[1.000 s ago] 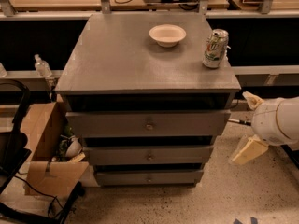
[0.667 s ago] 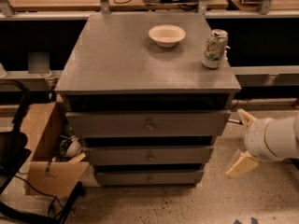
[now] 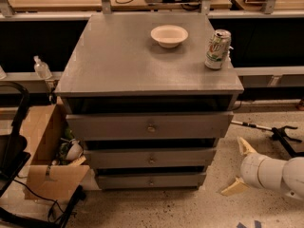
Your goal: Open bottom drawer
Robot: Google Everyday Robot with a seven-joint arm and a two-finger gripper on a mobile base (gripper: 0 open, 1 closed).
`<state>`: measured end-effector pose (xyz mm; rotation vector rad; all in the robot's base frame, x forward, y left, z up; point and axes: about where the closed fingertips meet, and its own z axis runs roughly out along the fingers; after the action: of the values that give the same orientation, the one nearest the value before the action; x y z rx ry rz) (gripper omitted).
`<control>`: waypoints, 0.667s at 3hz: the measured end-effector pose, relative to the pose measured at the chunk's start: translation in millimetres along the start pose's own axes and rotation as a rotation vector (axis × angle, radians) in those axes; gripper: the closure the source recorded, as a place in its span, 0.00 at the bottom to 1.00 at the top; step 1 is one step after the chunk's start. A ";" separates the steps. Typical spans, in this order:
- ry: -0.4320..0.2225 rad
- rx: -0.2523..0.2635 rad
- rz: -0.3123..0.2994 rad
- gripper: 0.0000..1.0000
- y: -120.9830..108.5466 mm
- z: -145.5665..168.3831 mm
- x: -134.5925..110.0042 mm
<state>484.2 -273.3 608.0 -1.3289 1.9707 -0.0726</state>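
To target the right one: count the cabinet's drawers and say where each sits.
3, stacked in the cabinet: top drawer, middle drawer below it, bottom drawer lowest, by the floor. The hand hovers low, right of the cabinet, open, touching none.

Bottom drawer (image 3: 151, 180), grey flat front (small round knob centred), closed, lowest of three, gripper (image 3: 240, 167) to its right
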 end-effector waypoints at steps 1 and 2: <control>-0.047 0.035 -0.050 0.00 10.0 54.5 57.9; -0.035 0.027 -0.054 0.00 25.9 80.2 89.6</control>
<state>495.9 -307.2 490.3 -1.3573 1.8981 -0.1006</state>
